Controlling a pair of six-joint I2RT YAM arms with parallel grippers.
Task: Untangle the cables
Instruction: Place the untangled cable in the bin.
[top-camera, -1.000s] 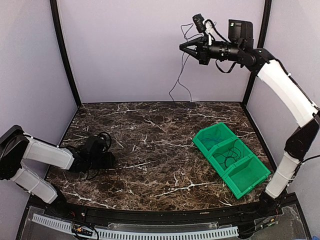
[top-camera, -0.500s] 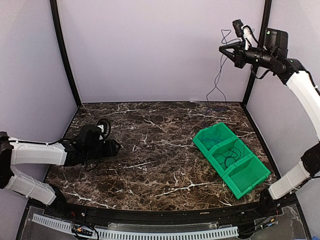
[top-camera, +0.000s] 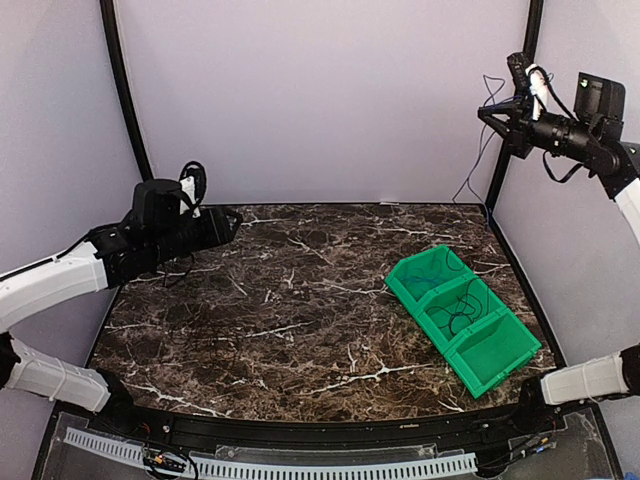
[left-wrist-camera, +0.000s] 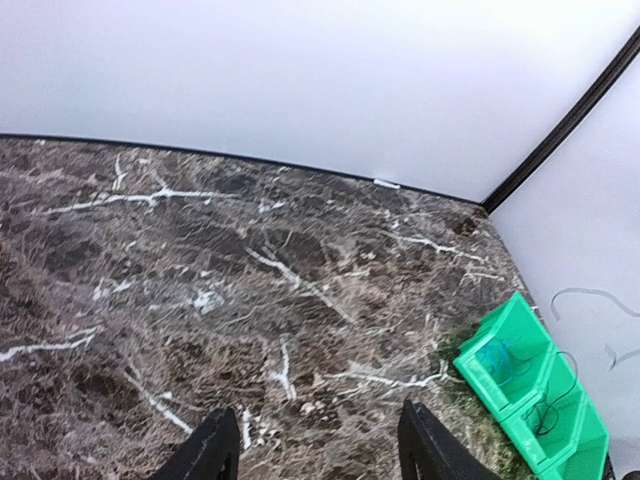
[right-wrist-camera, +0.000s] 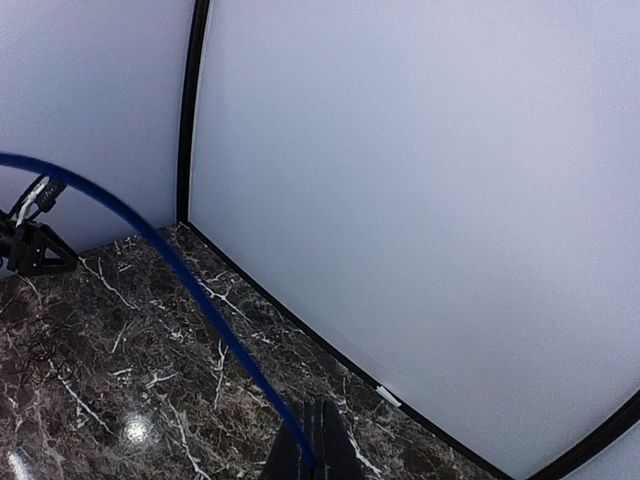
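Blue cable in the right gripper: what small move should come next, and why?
Probably swing the right gripper forward over the green bin and lower it. The blue cable hangs from its closed fingers, its tail near the table's back corner, with no other cord visibly caught on it. The bin's nearest compartment looks empty. The left gripper is open, holding nothing.

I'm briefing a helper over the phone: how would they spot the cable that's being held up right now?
Look high in the enclosure's back right corner, above the marble table, where the right end effector is raised. A thin blue cable, pinched in it, runs down toward the table. Unlike the black cable lying in the green bin, it hangs in the air.
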